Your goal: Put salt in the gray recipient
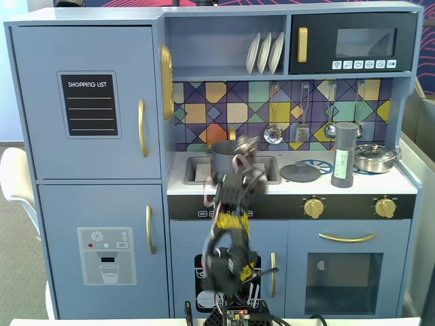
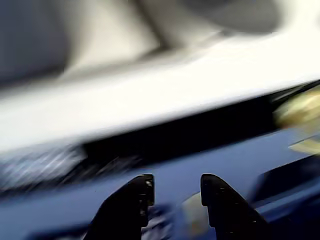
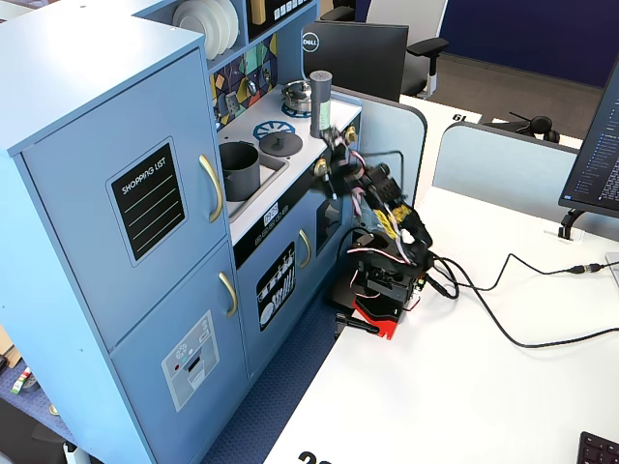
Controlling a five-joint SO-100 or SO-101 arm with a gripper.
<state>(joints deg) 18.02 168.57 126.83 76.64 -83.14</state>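
Here the hand (image 2: pixel 176 190) gapes empty, the gray recipient (image 1: pixel 224 156) sits in the sink (image 1: pixel 197 170), salt (image 1: pixel 344 155) apart.

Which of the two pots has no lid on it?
The matte dark gray pot in the sink stands open; the shiny steel pot at the right on the stove wears its lid.

Blue toy kitchen (image 1: pixel 88 204) with shopping-list board (image 1: pixel 90 104), white plates (image 1: pixel 265 53) on shelf, black microwave (image 1: pixel 353 43), flat gray lid (image 1: pixel 300 172), shiny steel pot (image 1: pixel 374 157), hanging utensils (image 1: pixel 302 129), Dell monitor (image 3: pixel 358 58).
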